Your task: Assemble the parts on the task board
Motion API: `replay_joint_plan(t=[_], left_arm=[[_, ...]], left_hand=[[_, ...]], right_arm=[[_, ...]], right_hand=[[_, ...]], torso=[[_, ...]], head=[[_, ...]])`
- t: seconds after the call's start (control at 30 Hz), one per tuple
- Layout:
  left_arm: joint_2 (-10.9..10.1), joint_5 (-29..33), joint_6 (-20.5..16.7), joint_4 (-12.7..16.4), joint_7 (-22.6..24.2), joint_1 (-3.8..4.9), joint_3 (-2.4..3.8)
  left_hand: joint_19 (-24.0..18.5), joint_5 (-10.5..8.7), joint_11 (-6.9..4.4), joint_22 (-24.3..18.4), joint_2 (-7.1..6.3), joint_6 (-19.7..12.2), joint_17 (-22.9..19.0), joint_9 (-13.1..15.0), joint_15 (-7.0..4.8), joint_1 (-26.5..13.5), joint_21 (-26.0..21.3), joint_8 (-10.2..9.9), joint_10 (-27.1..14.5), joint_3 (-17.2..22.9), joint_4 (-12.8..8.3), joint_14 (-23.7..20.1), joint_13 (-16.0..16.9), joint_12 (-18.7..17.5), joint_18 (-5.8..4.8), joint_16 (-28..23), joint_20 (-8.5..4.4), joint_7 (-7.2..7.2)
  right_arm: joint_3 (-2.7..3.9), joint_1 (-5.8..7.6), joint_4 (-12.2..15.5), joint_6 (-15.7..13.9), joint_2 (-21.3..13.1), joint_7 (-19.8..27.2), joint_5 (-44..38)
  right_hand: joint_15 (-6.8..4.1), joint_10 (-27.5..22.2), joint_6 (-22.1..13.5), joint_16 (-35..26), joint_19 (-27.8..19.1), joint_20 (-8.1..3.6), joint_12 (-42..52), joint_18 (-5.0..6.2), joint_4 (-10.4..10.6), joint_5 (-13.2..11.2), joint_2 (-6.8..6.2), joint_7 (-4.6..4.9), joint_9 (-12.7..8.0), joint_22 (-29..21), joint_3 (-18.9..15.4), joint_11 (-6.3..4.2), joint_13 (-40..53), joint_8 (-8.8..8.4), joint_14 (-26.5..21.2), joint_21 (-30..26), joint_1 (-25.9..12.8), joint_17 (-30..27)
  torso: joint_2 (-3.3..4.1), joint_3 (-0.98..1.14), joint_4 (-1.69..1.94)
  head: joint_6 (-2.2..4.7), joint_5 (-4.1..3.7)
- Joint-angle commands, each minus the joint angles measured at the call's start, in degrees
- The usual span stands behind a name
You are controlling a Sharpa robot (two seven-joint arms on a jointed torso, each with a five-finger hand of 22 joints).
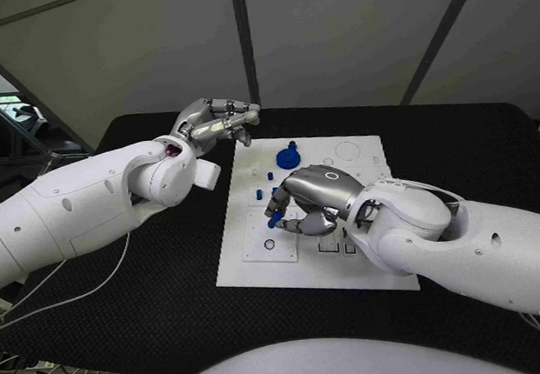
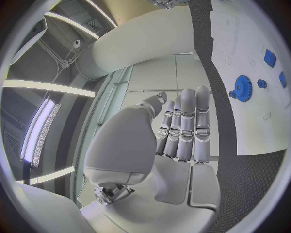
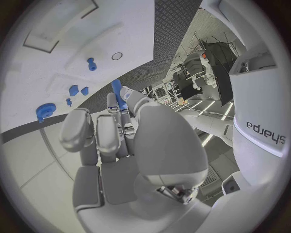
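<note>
The white task board point(image 1: 262, 271) lies in the middle of the black table. My right hand point(image 1: 319, 197) hovers over the board's middle and pinches a slim blue peg point(image 1: 275, 214), which sticks out between its fingertips point(image 3: 118, 93). A blue gear point(image 1: 289, 157) stands near the board's far edge, with small blue parts point(image 1: 261, 192) just in front of it. The gear point(image 2: 243, 88) is also in the left wrist view. My left hand point(image 1: 217, 120) hangs above the table beyond the board's far left corner, its fingers point(image 2: 185, 126) stretched out side by side and holding nothing.
A small ring-shaped socket point(image 1: 265, 247) and a row of rectangular slots point(image 1: 331, 246) mark the board's near half. Round cut-outs point(image 1: 347, 151) sit at its far right corner. Cables point(image 1: 53, 296) trail off the table's left side.
</note>
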Motion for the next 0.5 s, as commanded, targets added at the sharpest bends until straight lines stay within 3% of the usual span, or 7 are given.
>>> replay_joint_plan(t=[0.03,0.4,0.5], left_arm=[[0.2,0.2,0.7,0.0,0.2,0.11,0.04],[0.5,0.2,0.8,-0.1,0.2,0.12,0.05],[0.6,0.2,0.8,-0.2,0.2,0.12,0.05]], left_hand=[[-0.1,0.31,0.06,-0.1,0.49,-0.2,-0.1,-0.1,0.16,-0.2,-0.2,0.3,-0.3,-0.3,-0.1,-0.4,0.1,0.4,-1.04,-0.3,0.28,-0.03],[-0.1,0.31,0.06,-0.1,0.49,-0.2,-0.1,-0.1,0.16,-0.2,-0.2,0.3,-0.3,-0.3,-0.1,-0.4,0.1,0.4,-1.04,-0.3,0.28,-0.03],[-0.1,0.31,0.06,-0.1,0.49,-0.2,-0.1,-0.1,0.16,-0.2,-0.2,0.3,-0.3,-0.3,-0.1,-0.4,0.1,0.4,-1.04,-0.3,0.28,-0.03]], right_arm=[[-0.47,-0.08,-0.6,1.0,0.9,2.0,0.1],[-1.53,-0.56,-3.2,2.3,2.7,2.2,-0.5],[-2.11,-0.59,-3.6,2.8,2.9,2.1,-0.7]], right_hand=[[-0.34,0.4,0.2,0.2,0.1,0.01,-0.4,-0.38,0.0,0.1,0.02,0.19,0.1,-0.1,0.4,0.12,0.1,0.17,1.4,0.1,0.1,0.0],[-0.33,0.3,0.2,0.1,0.1,0.01,-0.4,-0.37,0.0,0.1,0.04,0.21,0.1,-0.1,0.4,0.14,0.1,0.14,1.4,0.1,0.1,-0.1],[-0.33,0.3,0.2,0.1,0.1,0.01,-0.4,-0.37,0.0,0.1,0.04,0.21,0.1,-0.1,0.4,0.14,0.1,0.14,1.4,0.1,0.1,-0.1]], torso=[[0.01,0.03,-0.12],[0.02,0.08,-0.06],[-0.02,0.04,-0.07]], head=[[-0.09,0.37],[-0.54,1.02],[-0.61,1.08]])
